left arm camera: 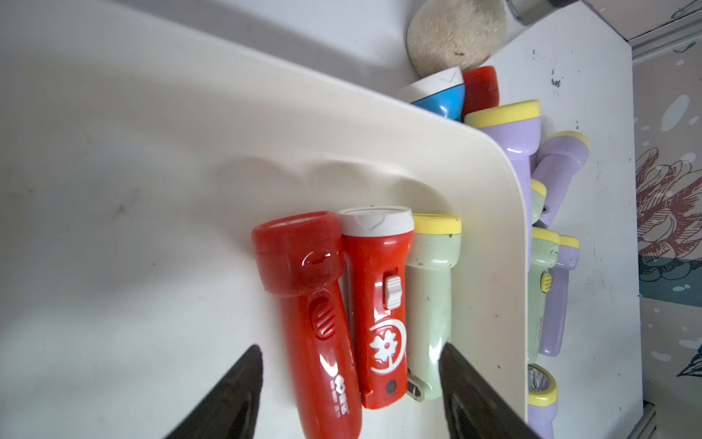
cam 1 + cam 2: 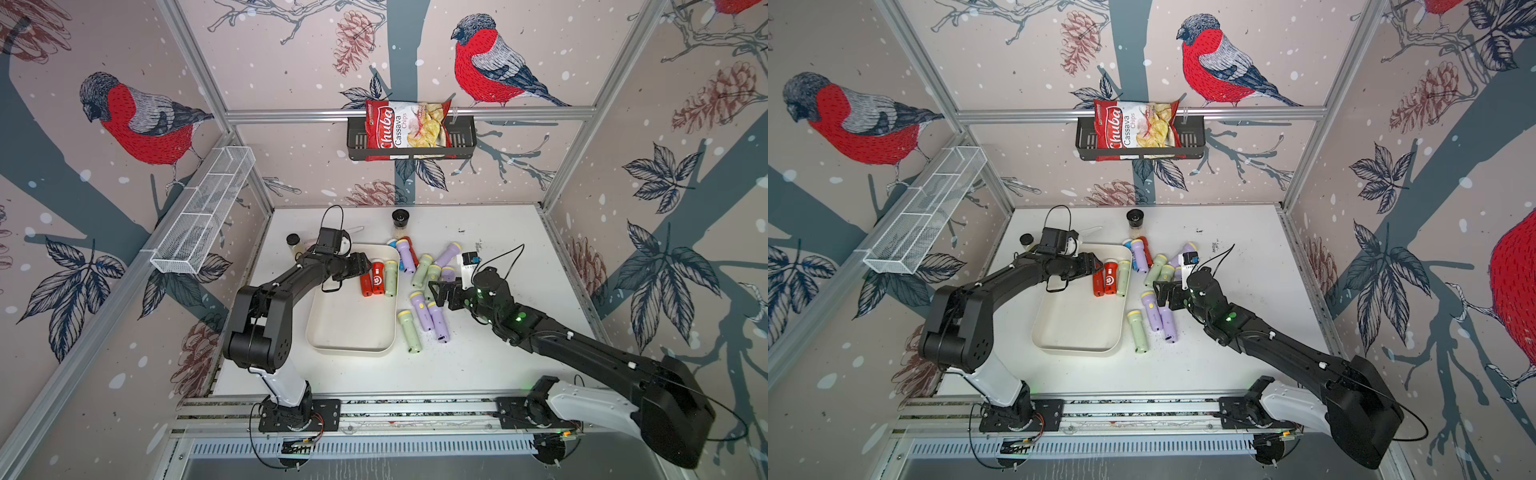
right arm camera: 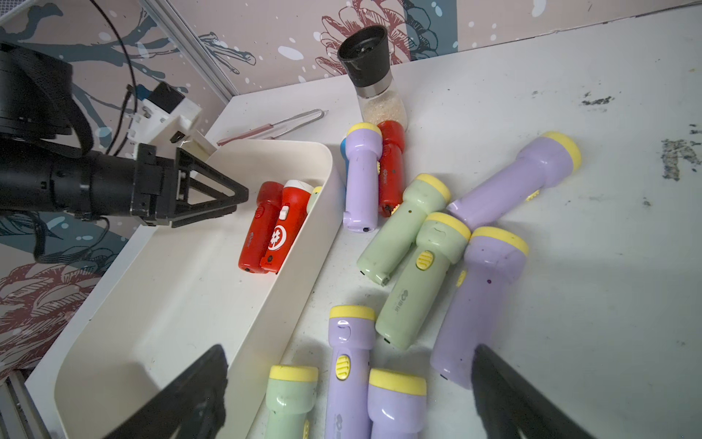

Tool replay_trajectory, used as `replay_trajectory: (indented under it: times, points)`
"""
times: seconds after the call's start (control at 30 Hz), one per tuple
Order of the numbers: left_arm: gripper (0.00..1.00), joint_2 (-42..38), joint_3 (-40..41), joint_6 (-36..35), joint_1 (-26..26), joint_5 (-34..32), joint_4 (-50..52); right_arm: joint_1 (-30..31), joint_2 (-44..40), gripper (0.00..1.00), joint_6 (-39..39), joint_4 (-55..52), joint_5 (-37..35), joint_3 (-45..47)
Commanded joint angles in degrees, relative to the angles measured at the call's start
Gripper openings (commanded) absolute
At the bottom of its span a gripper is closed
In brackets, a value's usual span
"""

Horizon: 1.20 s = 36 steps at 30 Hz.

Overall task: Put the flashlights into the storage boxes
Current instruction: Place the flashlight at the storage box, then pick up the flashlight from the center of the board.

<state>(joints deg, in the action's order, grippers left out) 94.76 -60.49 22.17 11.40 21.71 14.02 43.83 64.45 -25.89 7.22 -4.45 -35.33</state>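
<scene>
Right gripper (image 3: pixel 349 349) spread above loose flashlights (image 3: pixel 410 213), left gripper (image 1: pixel 350 349) spread over tray (image 1: pixel 342 125) corner

Counting thirteen flashlights (image 2: pixel 422 270) total here: five lilac ones (image 3: pixel 490 289), four pale green ones (image 3: pixel 402 224), three red ones (image 1: pixel 304 304) (one of them wearing a white head) and a single blue one (image 1: pixel 440 95). Three are lying in the one cream tray (image 2: pixel 353 332) and ten are sitting outside it. Also seeing two black-capped jars (image 3: pixel 374 64), one white wire rack (image 2: pixel 203 216), one black basket (image 2: pixel 461 139) holding one chips bag (image 2: pixel 405 129), and one thin metal tongs thing (image 3: pixel 281 123).
</scene>
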Motion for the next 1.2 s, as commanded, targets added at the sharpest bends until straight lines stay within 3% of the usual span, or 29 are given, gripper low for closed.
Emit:
replay_trajectory:
  times: [0.0,0.17,0.5,0.6,0.8,1.0,1.17]
  points:
    - [0.73,-3.7,1.4,-0.7,0.2,-2.4,-0.7,-0.4,-0.4,0.99,-0.5,0.6,-1.2,-0.3]
    - [0.73,-10.6,5.1,-0.9,0.6,-4.4,-4.1,-2.3,-1.3,0.99,-2.9,-0.4,-3.3,-0.4]
    - [0.74,-20.4,12.7,-1.6,0.6,-5.1,-11.8,-9.1,-2.5,0.99,0.2,-2.8,-0.3,-1.8]
    - [0.74,-22.3,14.7,-2.2,0.6,-4.2,-14.1,-12.0,-1.8,0.99,0.5,-1.5,3.8,-1.9]
    - [0.75,-26.4,19.2,-3.4,0.6,-3.6,-19.6,-20.7,5.9,0.99,-2.4,-1.8,18.6,-5.3]
    - [0.75,-28.5,20.9,-3.9,0.6,-7.1,-20.3,-21.0,15.9,0.99,0.0,-2.3,23.8,-11.2]
    - [0.75,-28.8,21.5,-3.3,0.6,-8.2,-21.1,-19.6,22.5,1.0,2.0,-3.6,24.1,-15.7]
